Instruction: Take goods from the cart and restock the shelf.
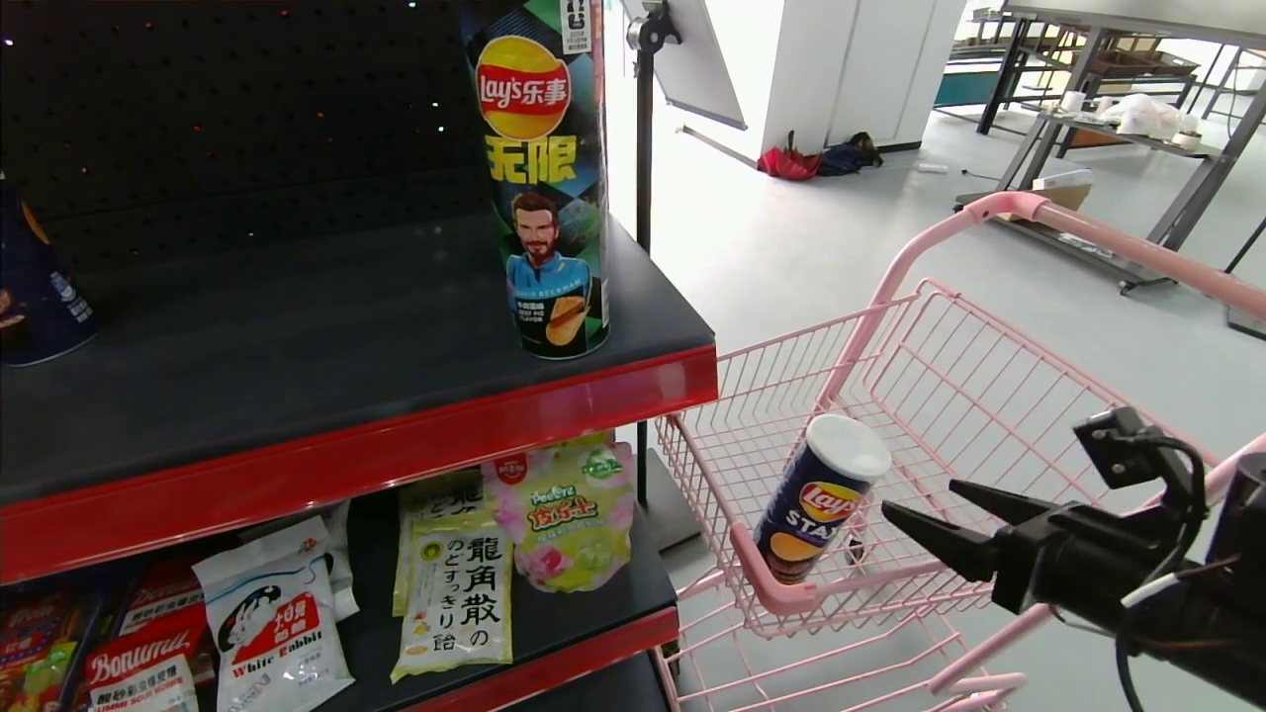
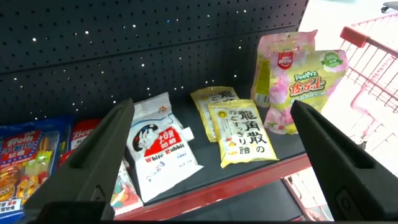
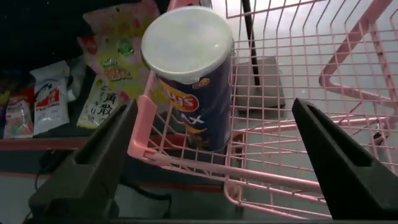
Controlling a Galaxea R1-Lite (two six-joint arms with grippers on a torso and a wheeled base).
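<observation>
At least three tiers made up the shelf (image 1: pixel 297 326): flat matte black boards with glossy red front lips. The left wrist view added its black pegboard back, dotted with small holes. Beside it stood the cart (image 1: pixel 890 277), a basket of thin pink wire mesh framed in thicker rounded pink tube.

On the upper board near the right-hand end, a tall chips can (image 1: pixel 546 198) stood upright, a slim printed cylinder with a yellow-and-red logo. At that board's far left edge a dark blue container (image 1: pixel 35 287) was partly cut off.

The task's blue chips can (image 1: pixel 816 499) sat in the basket corner nearest the shelf, its base against the pink rim. It was a shorter dark blue cylinder with a smooth white plastic lid, and looked tilted in the head view. The right wrist view looked down on the round lid and showed the logo on its side.

The right gripper (image 1: pixel 918 494), black with tapered wedge-shaped fingers, hung near this can with jaws spread and empty. The left gripper (image 2: pixel 211 104) was likewise released, facing the tier below the upper board.

There, soft crinkled packets lay flat: a white candy bag (image 2: pixel 163 149) and yellow bags (image 2: pixel 244 132). A pink-and-green pouch (image 2: pixel 298 81) stood upright.
</observation>
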